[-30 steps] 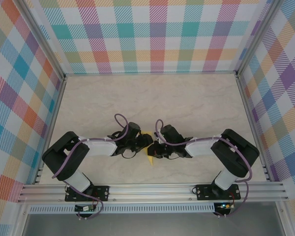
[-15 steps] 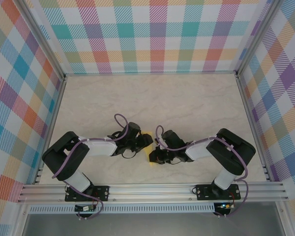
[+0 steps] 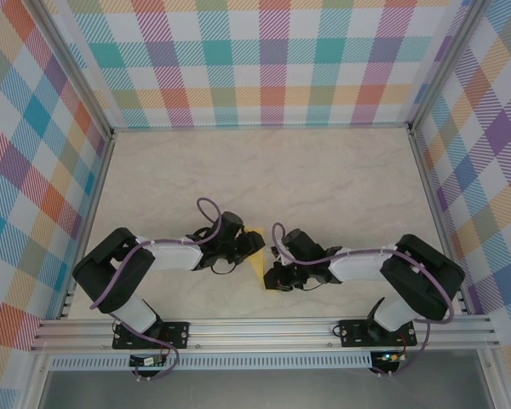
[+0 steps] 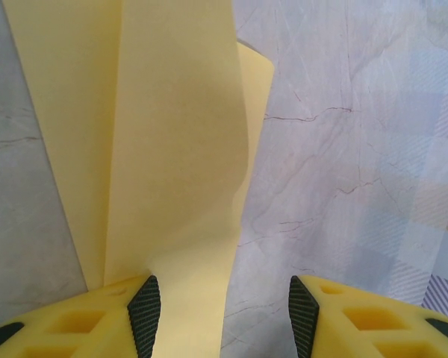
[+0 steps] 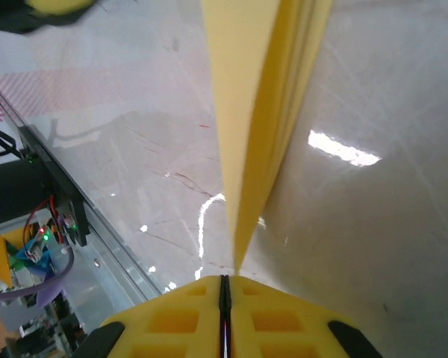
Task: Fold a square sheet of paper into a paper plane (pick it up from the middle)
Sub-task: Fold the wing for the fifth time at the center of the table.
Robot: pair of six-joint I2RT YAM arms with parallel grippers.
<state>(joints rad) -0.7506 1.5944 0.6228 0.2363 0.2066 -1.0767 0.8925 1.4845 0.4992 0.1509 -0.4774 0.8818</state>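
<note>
Paper (image 4: 172, 149): creased into a layered wedge; plane judged unfinished, folds outstanding. Right claw (image 5: 224, 287): clenched on its edge. Left claw (image 4: 218, 313): released over it.

Marble-pattern table (image 3: 324, 179); plaid walls (image 3: 272, 60) on three sides. Left arm (image 3: 166, 253) and right arm (image 3: 366, 264), black and white, reach inward. Left gripper (image 3: 254, 245) and right gripper (image 3: 272, 274) sit close together at centre-front, with yellow paper (image 3: 258, 264) between them, partly hidden.
</note>
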